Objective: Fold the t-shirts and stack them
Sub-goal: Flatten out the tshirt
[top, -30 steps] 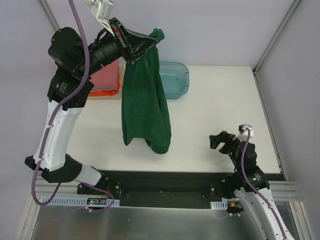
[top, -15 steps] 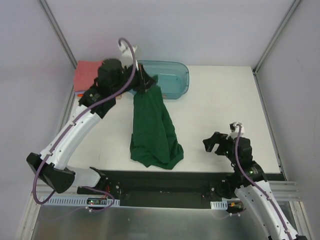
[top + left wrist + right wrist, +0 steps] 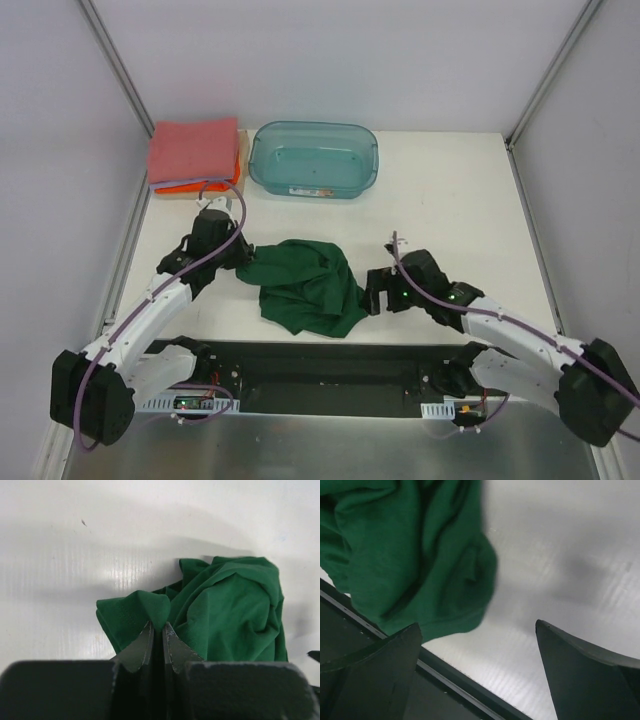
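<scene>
A dark green t-shirt [image 3: 305, 285] lies crumpled on the white table near the front edge. My left gripper [image 3: 243, 262] is shut on a pinch of its left edge; in the left wrist view the green t-shirt [image 3: 225, 615] bunches just past the closed gripper [image 3: 157, 626]. My right gripper [image 3: 372, 296] sits low at the shirt's right edge, open, with bare table between its fingers. The right wrist view shows the green t-shirt [image 3: 405, 555] up and to the left of the open gripper [image 3: 478, 625]. A folded stack of t-shirts [image 3: 193, 152], salmon-pink on top with orange below, lies at the back left.
A translucent teal bin [image 3: 314, 159] stands at the back centre, next to the folded stack. The table's front edge and a black rail [image 3: 330, 365] run just below the green shirt. Grey walls close in on the left and right.
My left arm has come down from high up, lowering the hanging green shirt into a crumpled heap on the table. My right arm has reached left to the shirt's right edge.
</scene>
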Robot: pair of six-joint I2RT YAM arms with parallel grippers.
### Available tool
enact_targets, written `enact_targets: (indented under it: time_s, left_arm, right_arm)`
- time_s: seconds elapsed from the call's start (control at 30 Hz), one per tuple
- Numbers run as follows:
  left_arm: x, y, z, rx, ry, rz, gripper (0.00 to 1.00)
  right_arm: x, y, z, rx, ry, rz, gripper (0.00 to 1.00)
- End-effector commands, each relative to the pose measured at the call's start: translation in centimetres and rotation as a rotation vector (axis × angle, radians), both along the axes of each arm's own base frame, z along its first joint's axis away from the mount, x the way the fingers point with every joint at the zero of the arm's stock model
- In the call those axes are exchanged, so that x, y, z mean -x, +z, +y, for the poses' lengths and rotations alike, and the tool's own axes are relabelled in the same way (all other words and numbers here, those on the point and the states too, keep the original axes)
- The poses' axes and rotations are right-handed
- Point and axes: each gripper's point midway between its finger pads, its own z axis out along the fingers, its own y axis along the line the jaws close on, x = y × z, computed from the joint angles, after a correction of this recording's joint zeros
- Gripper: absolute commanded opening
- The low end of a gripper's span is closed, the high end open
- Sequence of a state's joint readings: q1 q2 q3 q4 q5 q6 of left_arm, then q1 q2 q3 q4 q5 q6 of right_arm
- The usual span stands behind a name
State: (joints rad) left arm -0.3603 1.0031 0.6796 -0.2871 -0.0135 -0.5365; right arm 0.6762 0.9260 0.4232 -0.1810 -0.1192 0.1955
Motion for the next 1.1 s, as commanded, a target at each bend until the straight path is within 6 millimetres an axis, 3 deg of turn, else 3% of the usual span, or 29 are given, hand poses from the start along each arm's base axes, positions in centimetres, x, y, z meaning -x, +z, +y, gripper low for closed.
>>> enact_targets:
  time_s: [0.0,0.17,0.3,0.43,0.5,0.57,0.7,0.9,1.07]
  left_arm:
    - [-1.1,1.7,0.7,0.056,0.074,-0.094,0.0]
    - [-0.9,2.0,1.5,0.049,0.098,-0.126,0.0]
    - [-0.8,2.1,2.4,0.04,0.135,-0.148,0.0]
    - [-0.8,2.8,2.7,0.045,0.139,-0.17,0.0]
    - [-0.8,3.7,2.9,0.051,0.146,-0.187,0.0]
    - [-0.9,5.3,2.8,0.066,0.141,-0.225,0.0]
    - [-0.8,9.5,2.9,0.104,0.138,-0.337,0.0]
    - [0.9,19.2,4.0,0.149,0.141,-0.59,0.0]
    - [5.1,27.2,5.2,0.232,0.146,-0.816,0.0]
  right_arm:
    - [-2.4,1.9,3.9,-0.023,-0.056,-0.068,0.96]
    - [-2.9,0.0,5.2,0.148,-0.092,-0.091,0.86]
    - [-3.1,-0.6,5.4,0.242,-0.137,-0.096,0.66]
    - [-3.6,0.7,4.8,0.301,-0.178,-0.172,0.14]
    - [-4.5,2.6,3.4,0.36,-0.213,-0.234,0.07]
    - [-5.6,5.8,1.5,0.408,-0.265,-0.324,0.06]
    - [-6.8,13.4,-2.3,0.45,-0.34,-0.523,0.04]
    - [-5.1,24.8,-8.8,0.326,-0.449,-0.738,0.04]
    - [-2.3,31.2,-11.5,0.076,-0.4,-0.868,0.02]
